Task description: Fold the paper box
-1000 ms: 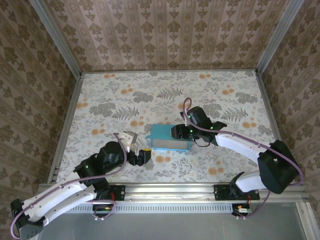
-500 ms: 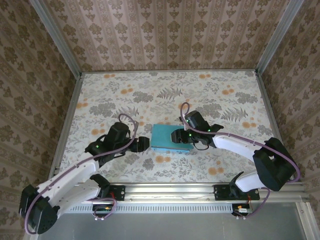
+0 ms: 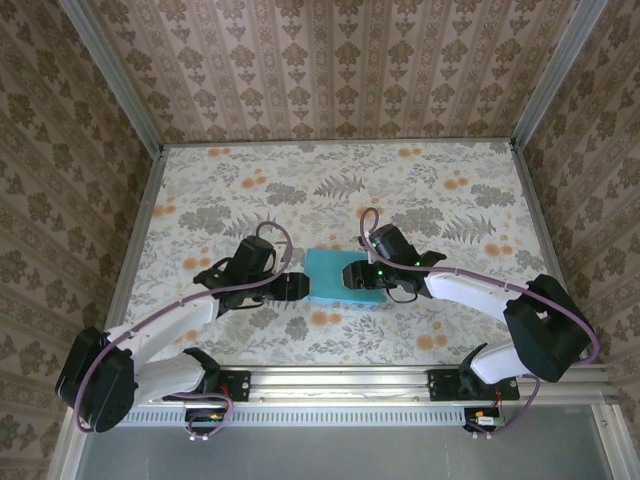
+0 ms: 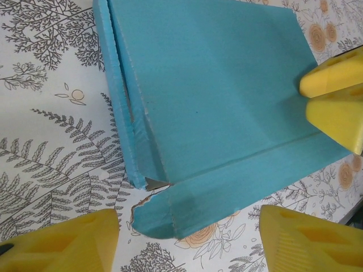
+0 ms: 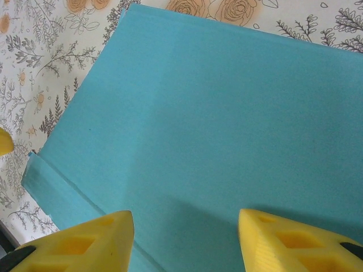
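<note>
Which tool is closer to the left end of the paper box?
Left. The left tool sits just off that end of the paper box, its open fingers facing the corner flap; the right tool is over the box's opposite, right part.

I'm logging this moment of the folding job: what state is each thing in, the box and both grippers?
Turquoise-blue thin card paper box: folded shallow, blue face out, one corner gaping.
Left gripper: open, astride that corner.
Right gripper: open, over the box top.
</note>
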